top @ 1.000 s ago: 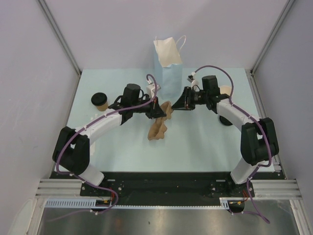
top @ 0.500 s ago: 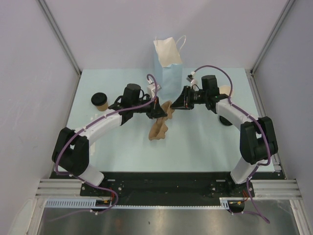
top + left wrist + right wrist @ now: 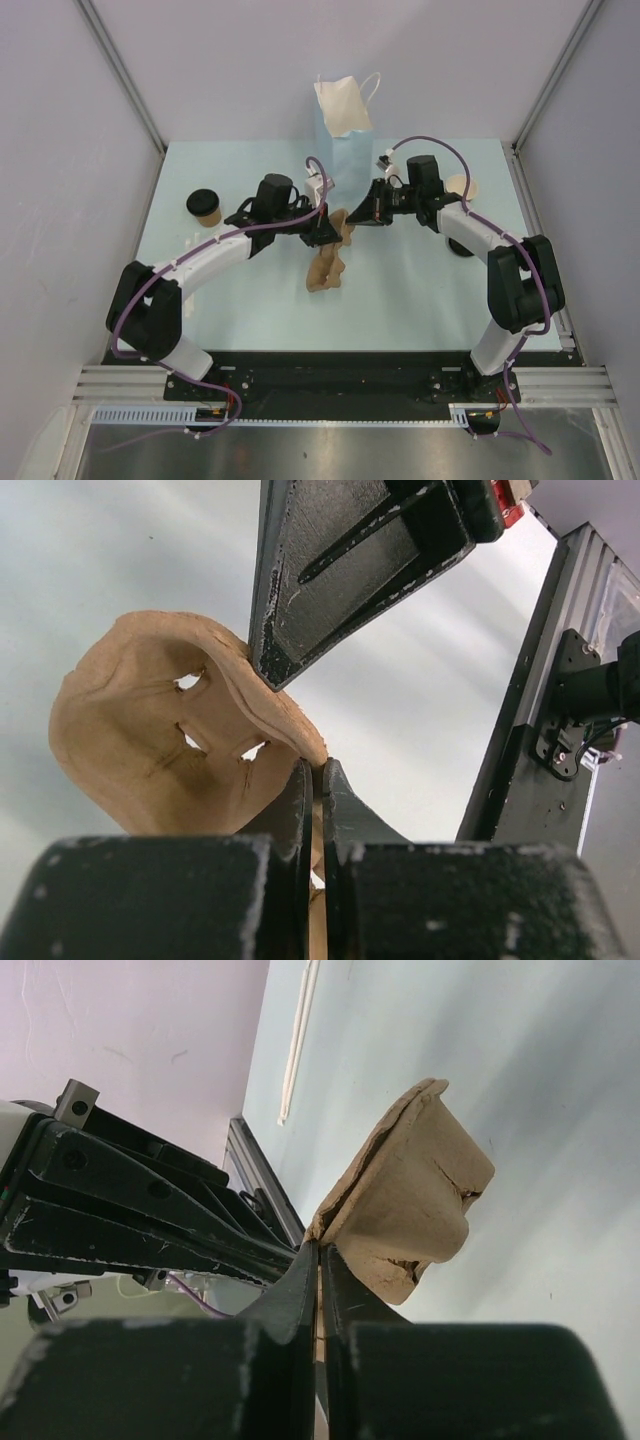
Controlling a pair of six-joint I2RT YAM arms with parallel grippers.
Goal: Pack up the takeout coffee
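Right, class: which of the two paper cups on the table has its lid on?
The left cup: its top is black. The right cup shows an open cream mouth, no lid.

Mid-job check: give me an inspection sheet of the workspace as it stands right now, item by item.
Surface: pale blue tabletop, no spills seen.
Job's things: lidded cup upright at the left, not held.
Clutter: pulp carrier mid-table; blue paper bag upright at the back; tan round thing half hidden behind the right arm.
Grippers: left gripper and right gripper both shut on the carrier's rim.
Cables: purple cables loop over both arms, none seen snagged.
Surroundings: plain walls, nothing seen.
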